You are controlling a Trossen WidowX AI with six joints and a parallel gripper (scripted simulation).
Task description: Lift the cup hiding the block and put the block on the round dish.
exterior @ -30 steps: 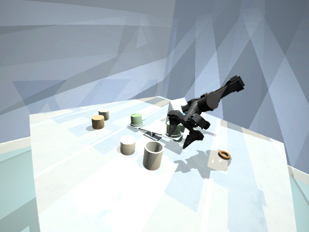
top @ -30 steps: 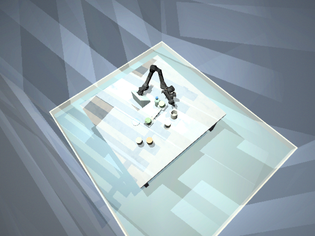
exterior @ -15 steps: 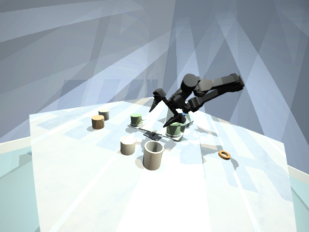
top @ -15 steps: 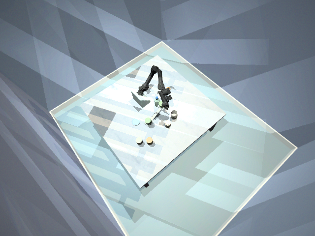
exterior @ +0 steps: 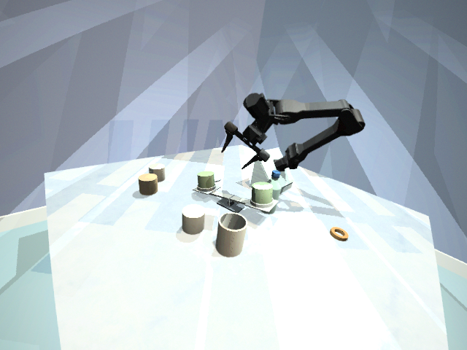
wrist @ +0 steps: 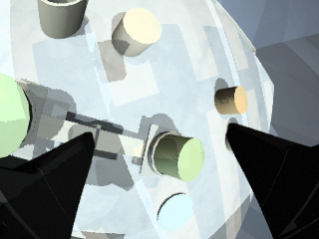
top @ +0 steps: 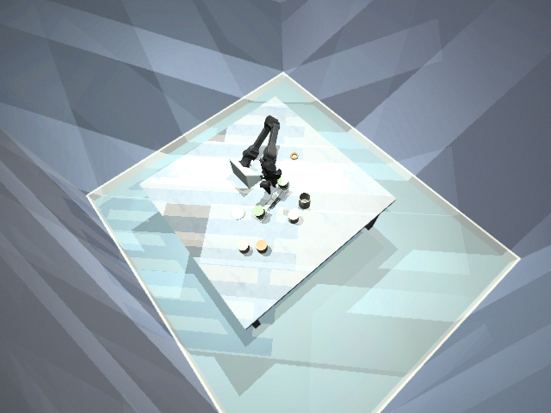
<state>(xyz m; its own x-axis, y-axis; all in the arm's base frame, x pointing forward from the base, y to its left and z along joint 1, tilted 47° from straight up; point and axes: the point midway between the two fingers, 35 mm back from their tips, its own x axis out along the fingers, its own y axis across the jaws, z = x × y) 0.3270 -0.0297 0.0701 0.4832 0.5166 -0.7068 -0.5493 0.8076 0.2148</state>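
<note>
One green cup [top: 258, 212] [exterior: 206, 181] [wrist: 190, 159] stands at the dish-side end of the balance [top: 272, 200] [exterior: 236, 207] [wrist: 120, 143]. The identical green cup [top: 283, 182] [exterior: 262, 194] [wrist: 11, 117] stands at the other end, beside the bottle; this end looks higher. Both cups are upright. The block is hidden from every view. The round dish [top: 238, 213] [wrist: 175, 212] shows no block on it. My gripper [top: 273, 181] [exterior: 232, 160] [wrist: 161, 134] is open and empty, tilted and raised well above the balance, its fingers touching neither cup.
A blue-capped bottle [exterior: 276, 186] and an angled pale panel [top: 242, 173] [exterior: 260, 173] stand near the arm's base. An open mug [top: 304, 200] [exterior: 230, 237] and white cylinder [top: 293, 217] [exterior: 193, 219] stand beside the balance. Orange [top: 261, 245] [exterior: 148, 184] and cream [top: 243, 246] [exterior: 157, 172] cylinders stand farther off. An orange ring [exterior: 333, 232] lies flat.
</note>
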